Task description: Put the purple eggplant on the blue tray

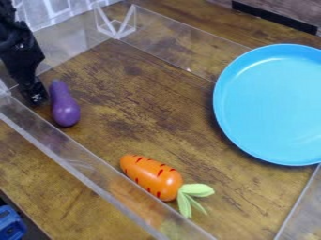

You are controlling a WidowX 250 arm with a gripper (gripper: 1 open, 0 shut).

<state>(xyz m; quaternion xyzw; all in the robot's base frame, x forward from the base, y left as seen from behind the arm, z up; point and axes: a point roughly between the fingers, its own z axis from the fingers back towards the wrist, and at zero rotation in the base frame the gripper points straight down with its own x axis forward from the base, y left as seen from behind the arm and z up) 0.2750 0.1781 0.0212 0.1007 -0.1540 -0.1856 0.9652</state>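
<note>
The purple eggplant [64, 106] lies on the wooden table at the left, its stem end pointing up and away. My black gripper [29, 91] stands just left of it, close to the stem end; its fingers are dark and I cannot tell how far they are apart. The eggplant does not look lifted. The blue tray [269, 94] lies empty at the right, far from both.
An orange striped carrot [153, 176] with green leaves lies at the front middle. A clear plastic wall [75, 164] runs along the front left edge and around the work area. A clear stand [115, 19] sits at the back.
</note>
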